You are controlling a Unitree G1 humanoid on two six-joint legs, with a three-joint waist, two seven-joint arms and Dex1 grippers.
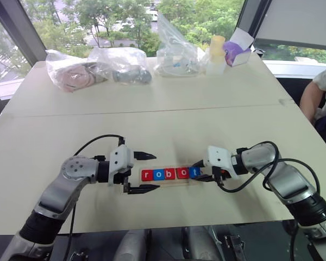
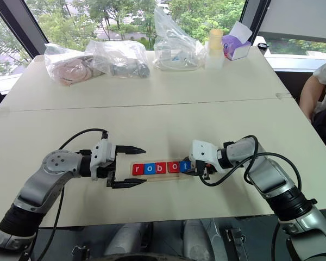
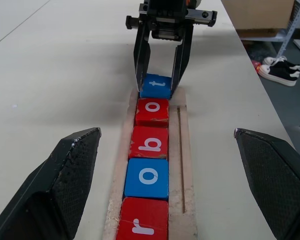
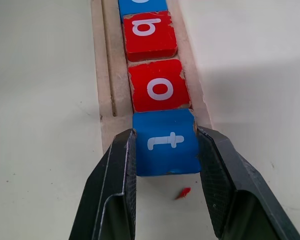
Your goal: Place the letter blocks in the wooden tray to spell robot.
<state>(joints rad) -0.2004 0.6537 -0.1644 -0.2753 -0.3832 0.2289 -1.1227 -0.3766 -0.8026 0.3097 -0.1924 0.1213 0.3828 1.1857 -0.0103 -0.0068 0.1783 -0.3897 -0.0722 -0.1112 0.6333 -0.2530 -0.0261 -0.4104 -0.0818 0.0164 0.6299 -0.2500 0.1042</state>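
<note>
The wooden tray [image 1: 168, 182] lies near the table's front edge. In it a row of letter blocks reads r [image 1: 146, 175], o [image 1: 158, 174], b [image 1: 170, 174], o [image 1: 182, 173], t [image 1: 194, 172]. My right gripper [image 1: 196, 171] is at the tray's right end, shut on the blue t block [image 4: 166, 142]. That block touches the red o [image 4: 159, 89]. I cannot tell if it lies flat in the slot. My left gripper [image 1: 155, 172] is open at the tray's left end. Its fingers [image 3: 65, 185] stand wide on either side of the red r [image 3: 142, 227], clear of it.
Clear plastic bags [image 1: 98, 68] with items, a yellow-capped bottle [image 1: 216, 54] and a purple-and-white box [image 1: 238, 50] line the table's far edge. A person's arm [image 1: 315, 95] is at the right edge. A small red chip [image 4: 182, 192] lies on the table by the tray's end.
</note>
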